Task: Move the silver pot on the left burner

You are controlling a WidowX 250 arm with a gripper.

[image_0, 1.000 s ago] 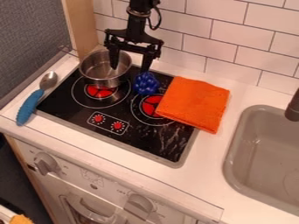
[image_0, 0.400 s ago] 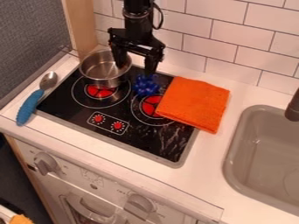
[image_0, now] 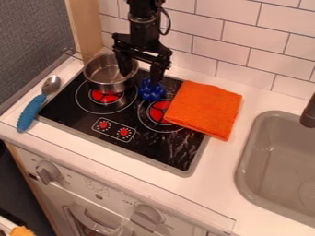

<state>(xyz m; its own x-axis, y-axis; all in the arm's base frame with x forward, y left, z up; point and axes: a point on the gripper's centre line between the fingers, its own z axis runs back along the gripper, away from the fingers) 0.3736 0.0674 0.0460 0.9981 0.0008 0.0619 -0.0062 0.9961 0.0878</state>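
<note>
My gripper (image_0: 141, 77) hangs at the back of the stove, open, over the right rim of the silver pot. Its left finger dips inside that rim, while the right one stands outside, just above a blue bumpy object. The silver pot (image_0: 106, 85) is upright, with its base at the back part of the left burner (image_0: 106, 97), whose red centre shows partly in front of it. Whether a finger touches the pot's wall, I cannot tell.
The blue bumpy object (image_0: 151, 91) sits between the pot and the right burner (image_0: 160, 111). An orange cloth (image_0: 205, 109) overlaps the stove's right edge. A blue-handled spoon (image_0: 31, 112) lies on the left, a grey sink (image_0: 277, 161) on the right. Tiled wall (image_0: 246, 37) behind.
My gripper has moved slightly to the right, its left finger still inside the pot's rim. The pot has not visibly moved.
</note>
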